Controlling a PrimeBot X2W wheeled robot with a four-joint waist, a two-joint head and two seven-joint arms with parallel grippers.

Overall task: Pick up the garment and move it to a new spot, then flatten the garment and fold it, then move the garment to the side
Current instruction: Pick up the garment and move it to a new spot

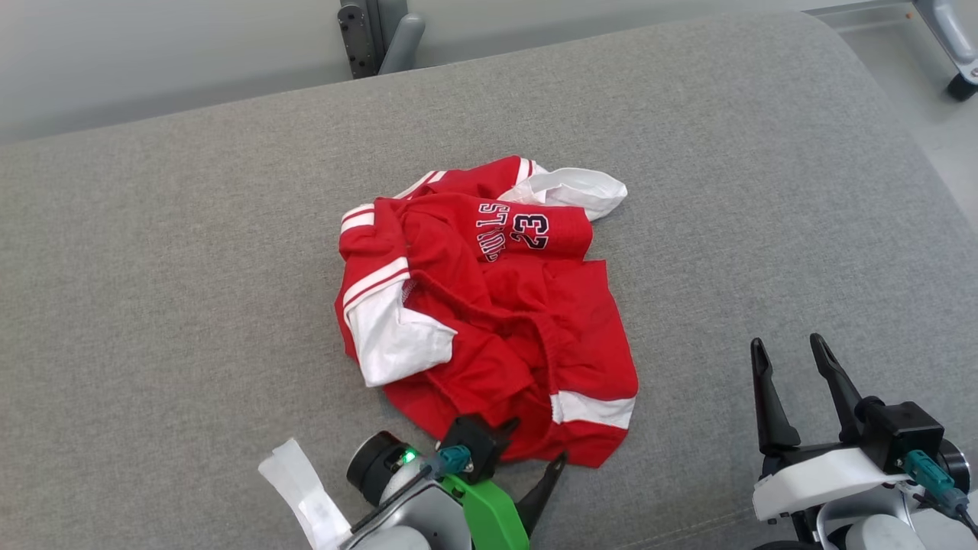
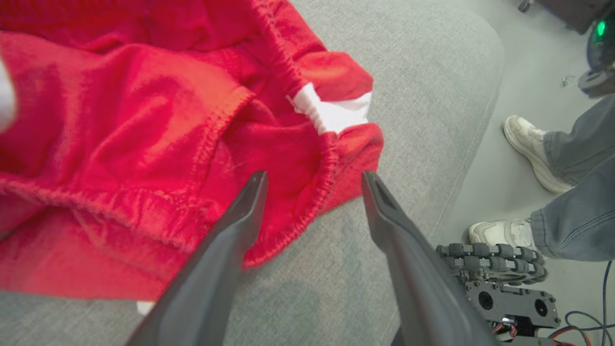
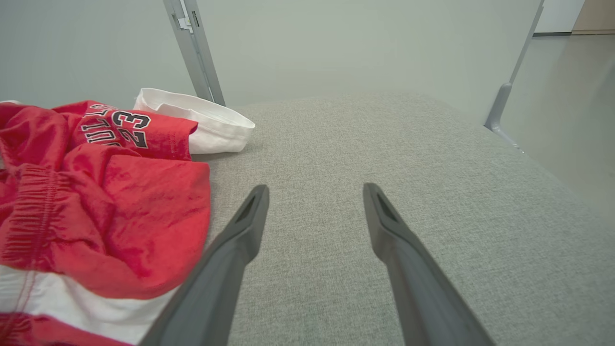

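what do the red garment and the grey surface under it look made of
Red garment: probably woven cloth with a slight sheen; it crumples in folds, with stitched hems and a gathered band. Grey surface: apparently padded upholstery fabric, matte; fine flecked weave, rounded edge.

Soft, even light fills all three views, bright and diffuse. The garment (image 1: 489,305) casts only a thin, pale shadow on the grey cushion (image 1: 153,267). In the left wrist view its red fabric is oversaturated and soft up close, with a white blur at the left edge. Both wrist views bend straight lines outward; the metal post (image 3: 194,53) leans.
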